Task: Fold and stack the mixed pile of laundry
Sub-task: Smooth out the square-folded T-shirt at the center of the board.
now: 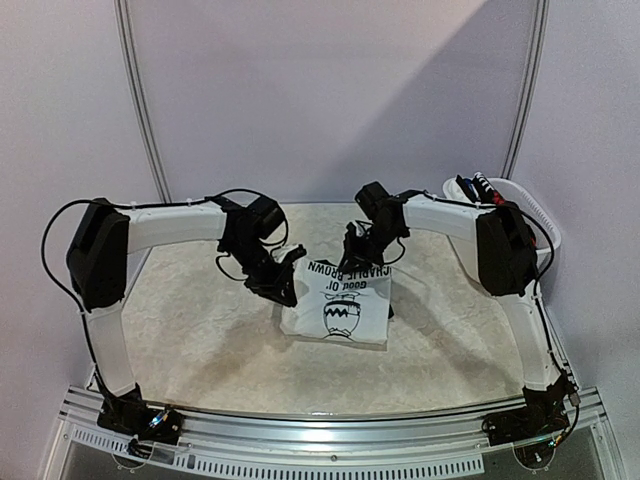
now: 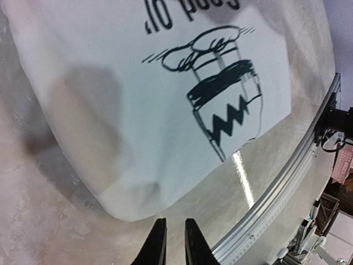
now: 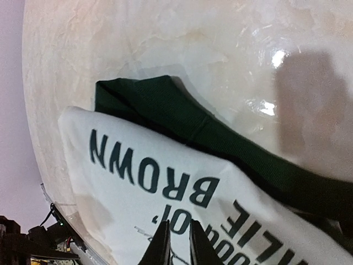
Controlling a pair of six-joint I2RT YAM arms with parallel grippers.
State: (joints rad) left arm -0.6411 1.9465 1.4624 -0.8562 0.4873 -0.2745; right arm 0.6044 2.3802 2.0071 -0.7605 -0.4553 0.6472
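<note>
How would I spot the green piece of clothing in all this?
Find the white T-shirt with black print, folded mid-table between the two arms. The dark green garment lies under it, peeking out at its far right edge. It is plain and unprinted, unlike the shirt.

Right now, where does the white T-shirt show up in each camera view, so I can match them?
Top external: white T-shirt lies folded at table centre, between the two grippers.
Left wrist: it fills the upper frame, above the fingertips.
Right wrist: it covers the lower frame, over a dark green piece.
Shared landmark: its black print.
</note>
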